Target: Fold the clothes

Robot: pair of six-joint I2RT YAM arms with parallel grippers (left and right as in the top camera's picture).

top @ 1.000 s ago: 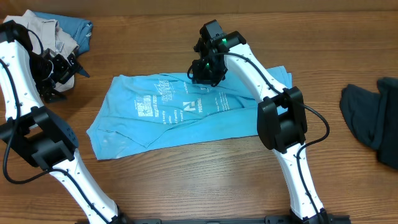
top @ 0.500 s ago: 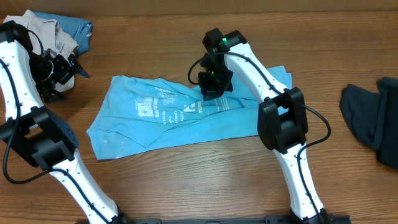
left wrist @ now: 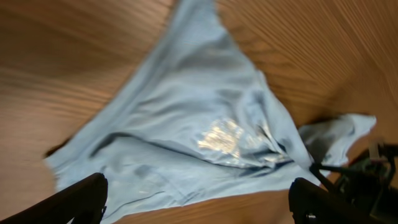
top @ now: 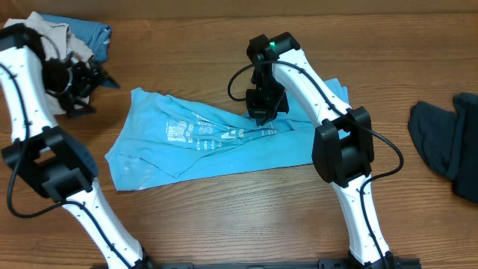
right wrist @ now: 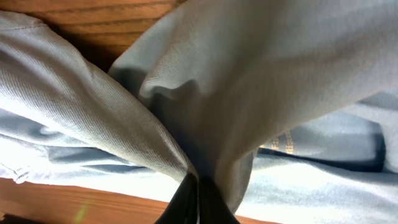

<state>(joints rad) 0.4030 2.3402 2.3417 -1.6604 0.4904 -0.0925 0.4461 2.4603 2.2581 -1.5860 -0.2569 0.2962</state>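
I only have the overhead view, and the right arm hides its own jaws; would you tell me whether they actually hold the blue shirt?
Observer: Yes, the right wrist view shows the right jaws shut on a pinched ridge of the sky-blue T-shirt.
Operator: Thank you. Is the left arm gripping anything?
Observer: No, in the left wrist view the left jaws stand wide apart and grip nothing.

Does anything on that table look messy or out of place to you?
Yes. The sky-blue T-shirt lies crooked and wrinkled, pulled up into a ridge where the right gripper pinches it. A beige and blue heap sits crumpled in the far-left corner, and a dark garment lies bunched at the right edge.
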